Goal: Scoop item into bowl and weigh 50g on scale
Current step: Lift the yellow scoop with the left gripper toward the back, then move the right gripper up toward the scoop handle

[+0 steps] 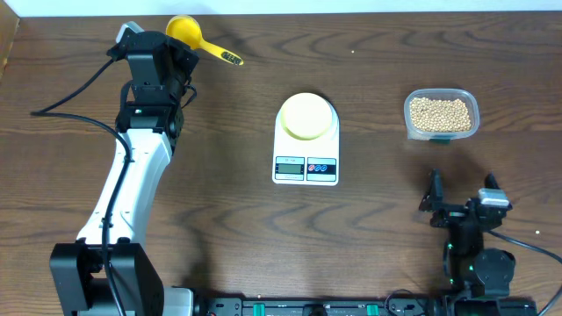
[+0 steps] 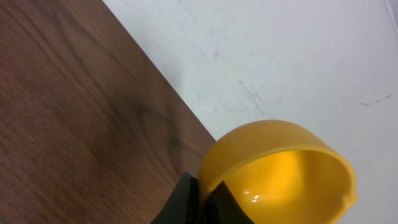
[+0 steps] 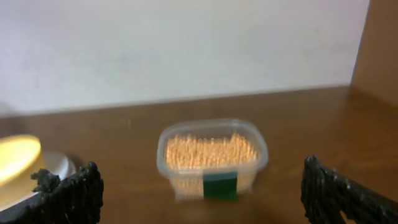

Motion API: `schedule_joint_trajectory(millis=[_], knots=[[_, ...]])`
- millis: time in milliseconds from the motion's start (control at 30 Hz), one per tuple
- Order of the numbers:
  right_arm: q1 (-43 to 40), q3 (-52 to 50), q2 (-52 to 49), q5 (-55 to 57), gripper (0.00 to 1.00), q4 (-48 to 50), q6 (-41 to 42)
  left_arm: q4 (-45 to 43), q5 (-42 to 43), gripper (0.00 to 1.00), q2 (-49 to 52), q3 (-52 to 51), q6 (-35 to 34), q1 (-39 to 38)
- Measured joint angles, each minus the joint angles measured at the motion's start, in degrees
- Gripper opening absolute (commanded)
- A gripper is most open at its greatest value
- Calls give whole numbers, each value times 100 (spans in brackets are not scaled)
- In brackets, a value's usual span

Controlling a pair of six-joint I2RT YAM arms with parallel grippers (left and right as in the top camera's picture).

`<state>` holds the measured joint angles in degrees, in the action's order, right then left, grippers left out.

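Observation:
The pale yellow-green bowl (image 1: 306, 116) stands on the white scale (image 1: 306, 168) at mid-table. Tan beans (image 1: 441, 112) fill a clear plastic container (image 1: 466, 96) at the right; they also show in the right wrist view, beans (image 3: 208, 149). A yellow scoop (image 1: 184, 31) is held up above the table near the back left, its handle pointing right. My left gripper (image 1: 176, 48) holds it, and in the left wrist view the gripper (image 2: 208, 193) is shut on the wall of the scoop's cup (image 2: 280, 168). My right gripper (image 1: 463, 195) stands open near the front right, facing the container with nothing between its fingers.
The table's back edge runs just behind the scoop, with a white wall (image 2: 280, 56) beyond. The bowl (image 3: 15, 155) and scale (image 3: 57, 163) appear at the left of the right wrist view. A black cable (image 1: 70, 92) trails left of the left arm.

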<state>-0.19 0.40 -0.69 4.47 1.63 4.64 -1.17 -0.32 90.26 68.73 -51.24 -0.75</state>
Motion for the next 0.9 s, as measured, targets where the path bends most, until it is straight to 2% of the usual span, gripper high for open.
schedule_joint_trajectory(millis=[300,900], knots=[[0,-4,7,678,99,1443,83,0,0,8,0,0,-2,0],[-227,-4,-33,1779,99,2935,107,-227,0,8,0,0,-2,2]])
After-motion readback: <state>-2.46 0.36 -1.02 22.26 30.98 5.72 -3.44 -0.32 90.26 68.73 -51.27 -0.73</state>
